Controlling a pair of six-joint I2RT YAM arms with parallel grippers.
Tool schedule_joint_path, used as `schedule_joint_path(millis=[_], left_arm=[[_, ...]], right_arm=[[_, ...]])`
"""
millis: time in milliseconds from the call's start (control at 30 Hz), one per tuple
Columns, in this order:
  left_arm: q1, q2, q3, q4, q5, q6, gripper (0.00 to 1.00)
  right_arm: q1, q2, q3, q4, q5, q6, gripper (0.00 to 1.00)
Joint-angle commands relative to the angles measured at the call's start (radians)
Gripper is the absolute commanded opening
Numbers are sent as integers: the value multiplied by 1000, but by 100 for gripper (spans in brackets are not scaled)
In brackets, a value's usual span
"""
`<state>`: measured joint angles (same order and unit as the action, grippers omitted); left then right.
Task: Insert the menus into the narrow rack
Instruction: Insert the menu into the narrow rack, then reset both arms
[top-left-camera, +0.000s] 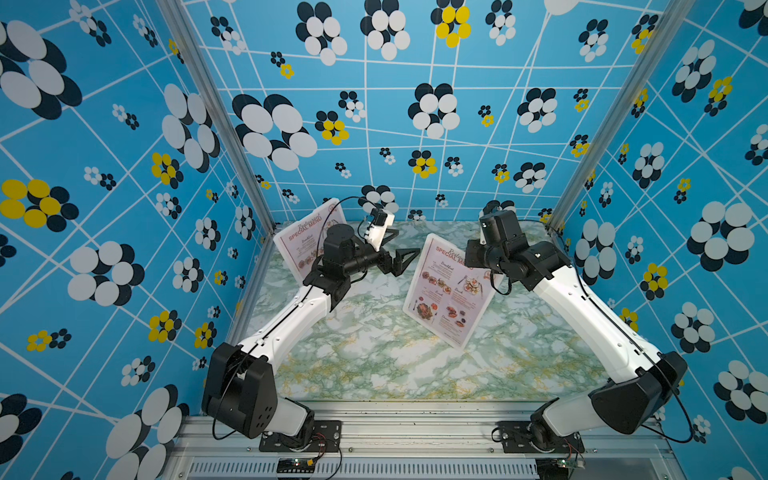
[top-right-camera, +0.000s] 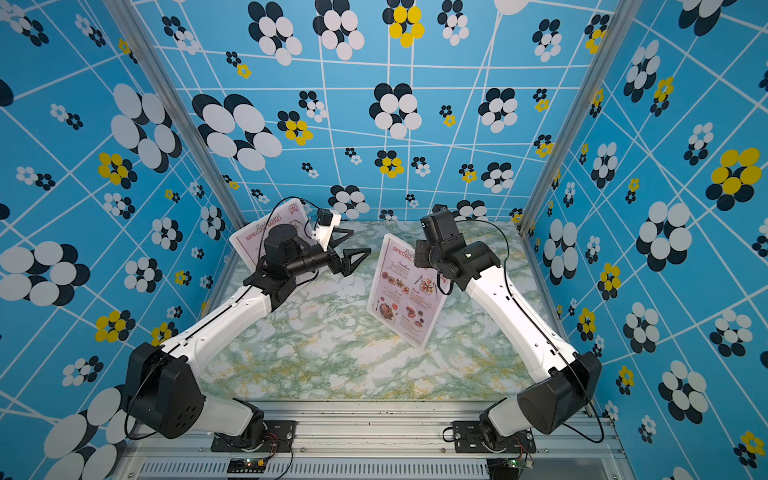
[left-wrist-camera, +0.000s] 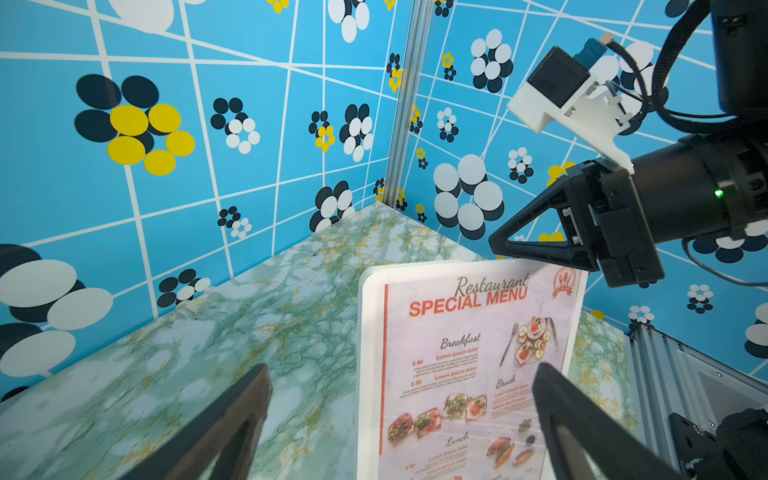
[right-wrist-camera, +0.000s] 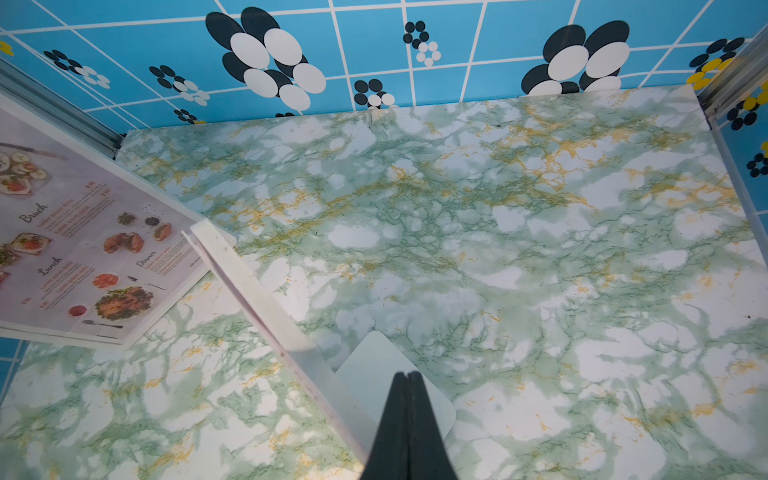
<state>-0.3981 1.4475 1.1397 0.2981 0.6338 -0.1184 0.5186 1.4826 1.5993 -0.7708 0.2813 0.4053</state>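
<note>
In both top views a pale-pink menu (top-left-camera: 449, 291) (top-right-camera: 405, 291) stands upright over the middle of the table. My right gripper (top-left-camera: 482, 266) (right-wrist-camera: 407, 376) is shut and empty at its top edge. The left wrist view shows that menu's face (left-wrist-camera: 478, 353) with the right gripper's fingers (left-wrist-camera: 540, 245) at its top edge. A second menu (top-left-camera: 297, 243) (right-wrist-camera: 83, 249) leans in the back left corner, behind my left arm. My left gripper (top-left-camera: 405, 244) (left-wrist-camera: 401, 374) is open and empty, just left of the standing menu. The narrow rack is the white stand under the standing menu.
The green marbled table (top-left-camera: 374, 353) is boxed in by blue flowered walls (top-left-camera: 374, 124) on three sides, with aluminium posts (top-left-camera: 216, 112) at the back corners. Both arm bases are bolted to the metal rail (top-left-camera: 415, 428) along the front edge.
</note>
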Motion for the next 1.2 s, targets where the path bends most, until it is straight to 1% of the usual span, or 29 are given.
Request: schedule_joint_path(millis=[0,33,100,133,200,267,333,433,467,533,600,700,800,867,933,1000,1067,1100,1167], left_arm=[[-6,-41,-13,-8,-25,17,100],[-5,-46,-12,-15,-35,19,99],[-6,-63,-11,-47,-71,32,99],[-5,-72,-14,-62,-98,38,100],[-5,-105,-32,-95,-181,51,100],[-3,-144,-52,-134,-275,68,100],[12,-195,-72,-181,-358,90,99],[72,-273,-100,-264,-470,90,99],[107,-297,-114,-290,-510,65,99],[196,-342,-154,-322,-550,1,99],[260,-392,-220,-332,-611,-12,99],[306,-447,-306,-324,-723,-18,99],[322,-480,-392,-279,-825,1,100],[327,-495,-454,-236,-896,17,99],[334,-504,-537,-161,-923,28,99],[342,-483,-648,-4,-927,41,99],[357,-418,-756,170,-926,45,99],[364,-359,-792,265,-919,54,99],[369,-242,-813,366,-898,77,99]], right_arm=[[8,-18,-6,-46,45,-8,11],[8,-21,34,-48,57,-17,18],[5,-26,69,-63,106,-40,47],[5,-30,81,-67,127,-55,57],[-3,-51,92,-64,177,-93,82],[-40,-79,89,-67,195,-117,98],[-103,-113,76,-67,181,-130,99],[-216,-167,25,-46,170,-129,99],[-254,-183,-16,-32,170,-128,99],[-311,-208,-85,1,186,-117,99],[-358,-231,-182,57,189,-88,99],[-392,-254,-359,190,177,-71,99],[-394,-255,-522,317,165,-80,99],[-394,-250,-609,390,150,-87,99],[-394,-245,-687,466,148,-88,99],[-394,-245,-775,567,163,-92,99],[-394,-235,-856,663,182,-109,99],[-394,-221,-884,702,184,-119,99],[-394,-187,-914,750,205,-158,99]])
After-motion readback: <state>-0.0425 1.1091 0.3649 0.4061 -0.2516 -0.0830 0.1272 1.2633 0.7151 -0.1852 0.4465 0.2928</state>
